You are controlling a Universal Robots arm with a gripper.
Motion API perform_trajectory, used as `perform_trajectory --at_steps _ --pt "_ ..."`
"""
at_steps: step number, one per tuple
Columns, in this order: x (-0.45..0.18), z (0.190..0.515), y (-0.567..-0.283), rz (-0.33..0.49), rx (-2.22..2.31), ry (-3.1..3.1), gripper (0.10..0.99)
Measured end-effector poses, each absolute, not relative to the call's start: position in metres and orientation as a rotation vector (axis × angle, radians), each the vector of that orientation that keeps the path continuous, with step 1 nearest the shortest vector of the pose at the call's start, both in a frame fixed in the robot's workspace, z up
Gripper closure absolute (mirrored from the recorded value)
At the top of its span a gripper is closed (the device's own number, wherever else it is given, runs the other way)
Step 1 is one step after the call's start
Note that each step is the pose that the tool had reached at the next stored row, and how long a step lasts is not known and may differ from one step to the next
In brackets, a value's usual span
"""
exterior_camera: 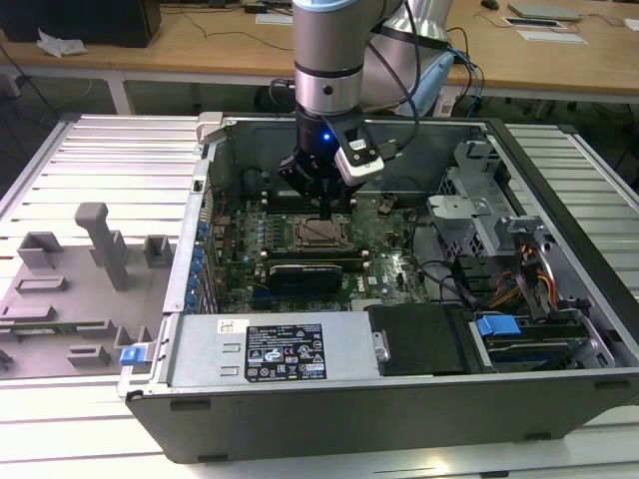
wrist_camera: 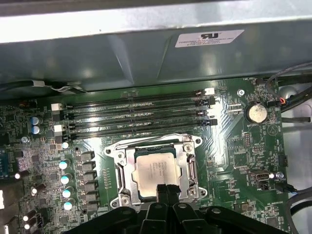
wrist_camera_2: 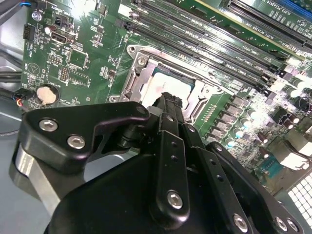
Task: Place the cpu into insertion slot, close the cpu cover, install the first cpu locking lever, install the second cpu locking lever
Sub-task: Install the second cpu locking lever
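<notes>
The open computer case (exterior_camera: 399, 399) lies on a slatted counter (exterior_camera: 100, 160), its green motherboard (exterior_camera: 389, 269) facing up. The arm reaches down into it, and the hand (exterior_camera: 321, 200) hangs just above the insertion slot (exterior_camera: 321, 233). In both wrist views the cpu (wrist_camera: 155, 168) already sits flat inside the slot, with the silvery cpu cover (wrist_camera: 126, 168) framing it. The fingers (wrist_camera: 165, 190) are pressed together with nothing between them, their tips at the edge of the cpu nearest the hand. I judge the risk to be a skewed push: fingertips that slide off the frame could scrape the cpu or bend the socket's contacts.
</notes>
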State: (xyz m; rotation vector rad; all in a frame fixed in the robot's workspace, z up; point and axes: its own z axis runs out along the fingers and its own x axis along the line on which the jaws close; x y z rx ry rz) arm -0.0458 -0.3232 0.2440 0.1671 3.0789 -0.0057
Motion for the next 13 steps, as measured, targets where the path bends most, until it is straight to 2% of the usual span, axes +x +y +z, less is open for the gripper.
perform_trajectory --at_steps 13 --pt "-0.0458 0.2512 -0.3232 -0.011 0.167 3.079 0.98"
